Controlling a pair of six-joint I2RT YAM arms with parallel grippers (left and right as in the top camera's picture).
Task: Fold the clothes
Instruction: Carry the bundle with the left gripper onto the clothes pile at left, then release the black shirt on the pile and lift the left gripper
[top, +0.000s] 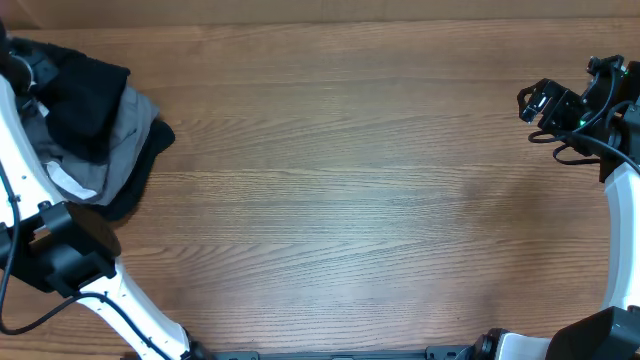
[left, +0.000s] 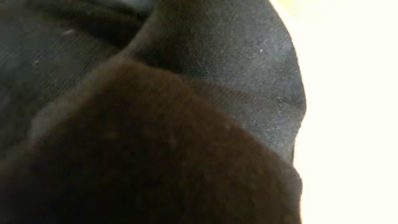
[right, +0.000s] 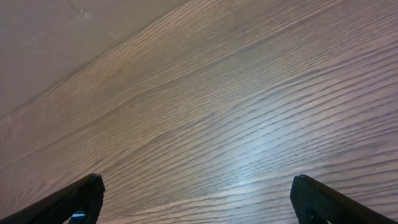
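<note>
The black T-shirt (top: 85, 100) lies bunched on top of a pile of clothes at the far left of the table. My left gripper (top: 22, 62) is at the pile's far left edge, holding up part of the black fabric. In the left wrist view, black cloth (left: 236, 74) fills most of the frame and hides the fingers. My right gripper (top: 545, 105) is at the far right, open and empty. Its two finger tips stand wide apart over bare wood in the right wrist view (right: 198, 193).
A grey garment (top: 125, 140) with a white label (top: 65, 180) lies under the black T-shirt. A dark garment (top: 155, 140) lies beneath the grey one. The wooden table (top: 350, 200) stretches between the two arms. Its far edge runs along the top.
</note>
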